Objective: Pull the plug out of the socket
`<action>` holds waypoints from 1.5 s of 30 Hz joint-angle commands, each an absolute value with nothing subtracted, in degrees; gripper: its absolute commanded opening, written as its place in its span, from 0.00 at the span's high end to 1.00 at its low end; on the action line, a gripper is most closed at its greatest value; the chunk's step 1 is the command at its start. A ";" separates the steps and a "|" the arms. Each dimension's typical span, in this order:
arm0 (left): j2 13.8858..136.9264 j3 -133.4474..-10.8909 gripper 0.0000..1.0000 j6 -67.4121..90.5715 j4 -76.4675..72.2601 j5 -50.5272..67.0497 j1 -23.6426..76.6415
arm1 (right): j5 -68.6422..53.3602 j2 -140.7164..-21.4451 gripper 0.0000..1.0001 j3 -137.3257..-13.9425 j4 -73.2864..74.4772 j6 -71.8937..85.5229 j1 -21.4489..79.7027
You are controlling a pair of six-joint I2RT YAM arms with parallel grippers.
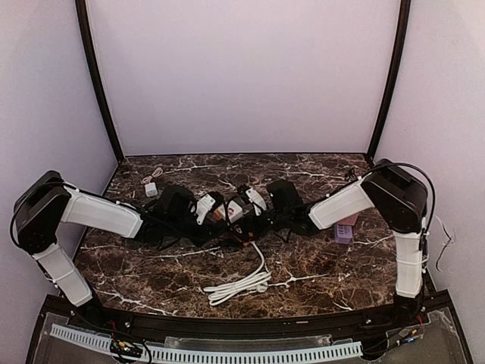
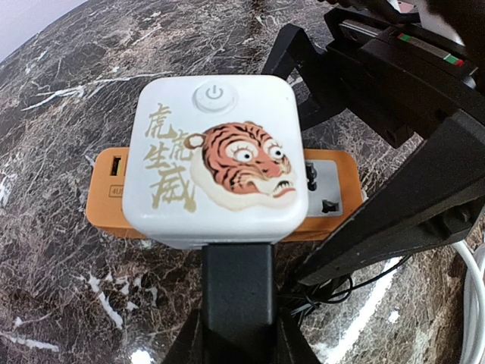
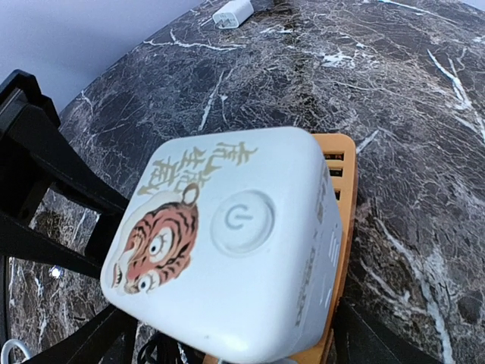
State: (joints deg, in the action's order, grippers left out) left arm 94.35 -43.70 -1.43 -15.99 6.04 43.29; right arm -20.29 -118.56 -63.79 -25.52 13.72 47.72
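A white cube [image 2: 216,152] with a tiger picture and a power button [image 1: 236,211] sits on an orange socket base [image 2: 333,178], on the marble table between both arms. My left gripper [image 1: 216,211] is shut on a black plug. Both fingers grip the plug, which meets the cube's near side. My right gripper [image 1: 261,212] is open at the orange base's end [image 3: 337,197]. A white cable [image 1: 258,262] runs from the unit. A separate white charger plug shows at the back left.
The white cable lies coiled [image 1: 236,288] near the table's front edge and shows in the left wrist view [image 2: 474,303]. A small white charger [image 1: 151,189] with a thin lead lies at the back left [image 3: 233,13]. A purple block [image 1: 345,229] lies under the right arm.
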 commanded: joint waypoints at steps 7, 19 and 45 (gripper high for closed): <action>95.69 -45.18 0.95 -0.37 -14.36 7.80 43.50 | -19.55 -112.30 0.10 -58.63 -36.66 12.99 48.52; 96.24 -46.05 0.95 0.96 -13.80 7.93 43.50 | -17.40 -116.40 0.12 -61.31 -35.83 12.51 48.56; 95.55 -46.31 0.96 1.34 -10.24 6.04 44.44 | -8.92 -116.82 0.51 -54.48 -43.78 12.22 48.60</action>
State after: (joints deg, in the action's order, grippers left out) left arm 96.01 -46.57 0.73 -14.98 6.09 43.79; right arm -11.18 -117.45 -56.05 -42.81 11.22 48.40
